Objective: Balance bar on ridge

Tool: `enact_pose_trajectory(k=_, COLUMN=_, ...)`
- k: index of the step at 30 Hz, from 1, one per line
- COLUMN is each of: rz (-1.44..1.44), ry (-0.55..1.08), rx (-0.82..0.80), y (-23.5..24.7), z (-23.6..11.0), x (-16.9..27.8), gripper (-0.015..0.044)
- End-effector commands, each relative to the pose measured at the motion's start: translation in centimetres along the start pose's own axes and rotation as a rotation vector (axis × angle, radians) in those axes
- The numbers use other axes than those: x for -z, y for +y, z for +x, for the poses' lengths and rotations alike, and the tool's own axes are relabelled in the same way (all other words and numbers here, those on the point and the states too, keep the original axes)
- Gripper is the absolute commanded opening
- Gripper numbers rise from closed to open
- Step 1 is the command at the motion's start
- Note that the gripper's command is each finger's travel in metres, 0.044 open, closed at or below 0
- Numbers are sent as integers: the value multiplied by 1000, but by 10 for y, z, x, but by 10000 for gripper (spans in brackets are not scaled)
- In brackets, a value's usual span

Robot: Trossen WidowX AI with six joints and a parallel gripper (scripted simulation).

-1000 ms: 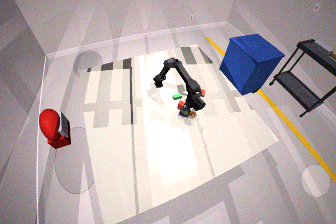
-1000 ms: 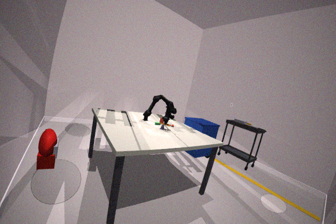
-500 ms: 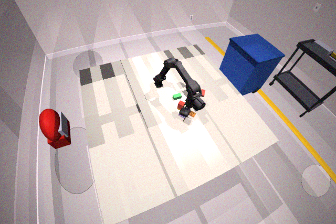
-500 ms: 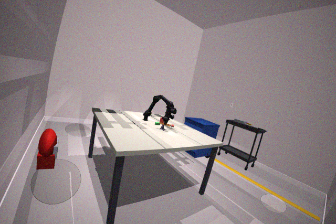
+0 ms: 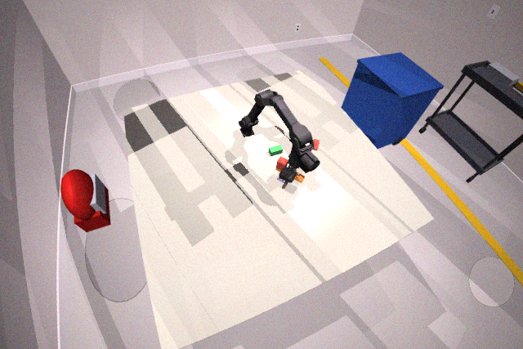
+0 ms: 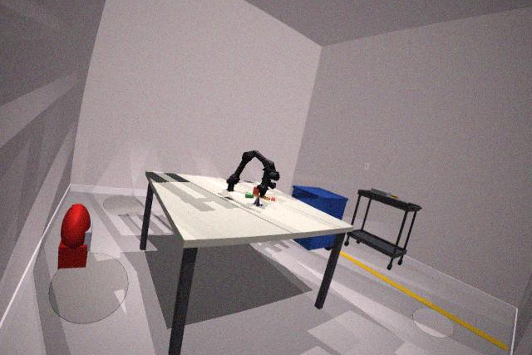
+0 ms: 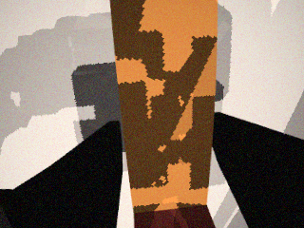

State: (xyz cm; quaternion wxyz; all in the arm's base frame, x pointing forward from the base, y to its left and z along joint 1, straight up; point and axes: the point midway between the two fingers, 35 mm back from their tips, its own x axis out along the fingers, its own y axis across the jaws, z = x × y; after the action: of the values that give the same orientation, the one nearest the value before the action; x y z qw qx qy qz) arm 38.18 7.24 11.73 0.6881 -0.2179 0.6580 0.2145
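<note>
The orange bar [image 7: 166, 83] runs lengthwise up the middle of the wrist view, between my two dark fingers. Narrow strips of pale table show between it and each finger. My gripper [image 5: 288, 175] is open a little around the bar and points down at the table. The bar's orange end [image 5: 299, 176] sticks out to the right of the gripper. A small dark purple ridge [image 6: 257, 201] stands under the gripper, and a bit of it shows in the top view [image 5: 279, 177]. I cannot tell whether the bar lies level. A dark red shape meets the bar's near end.
A green block [image 5: 275, 149] and a red block lie just behind the gripper. Another red block [image 5: 315, 144] sits by the arm. A blue bin [image 5: 391, 98], a black cart [image 5: 477, 118] and a red object [image 5: 82, 199] stand on the floor off the table.
</note>
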Motion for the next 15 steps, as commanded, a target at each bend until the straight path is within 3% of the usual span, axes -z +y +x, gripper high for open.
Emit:
enact_pose_trajectory(k=1, rz=0, ry=0, rx=0, y=0, z=0, x=0, gripper=185)
enact_pose_trajectory(k=9, rz=0, ry=0, rx=0, y=0, z=0, x=0, gripper=185)
enact_pose_trajectory(k=15, rz=0, ry=0, rx=0, y=0, z=0, x=0, gripper=342)
